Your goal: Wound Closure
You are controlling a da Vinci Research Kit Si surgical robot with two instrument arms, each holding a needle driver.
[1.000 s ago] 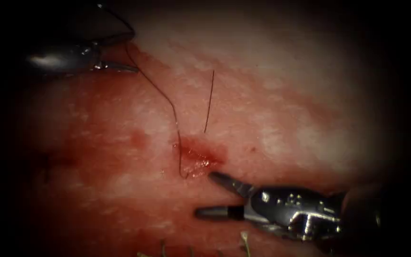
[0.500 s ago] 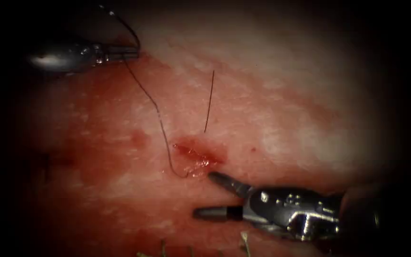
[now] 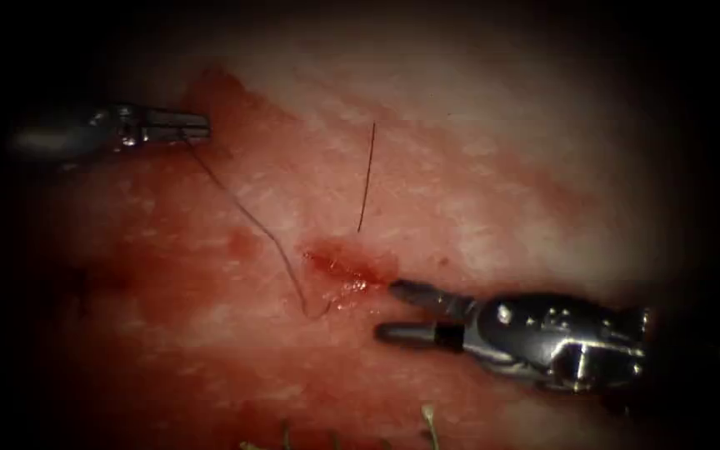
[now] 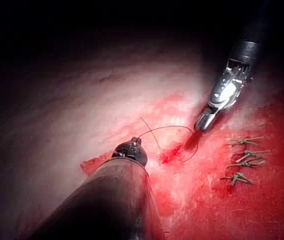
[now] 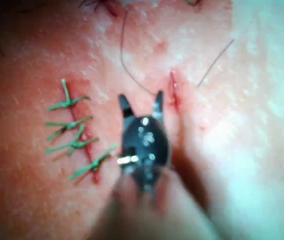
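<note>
Green stitches point(image 5: 74, 132): four knotted, stacked in row along closed cut point(image 5: 84, 135). Same stitches point(image 4: 242, 159) seen on red-stained surface, tails splayed sideways. Pale tail ends point(image 3: 428, 419) poke up at near edge of endoscope view, right of centre.

Tissue point(image 3: 493, 167) (red fluid point(image 3: 347, 271) at its cut), thread point(image 3: 247, 217) lying across it

Both hands glossy metal: right point(image 3: 393, 310), left point(image 3: 197, 127); tissue point(image 3: 502, 167) wet, shiny.
</note>
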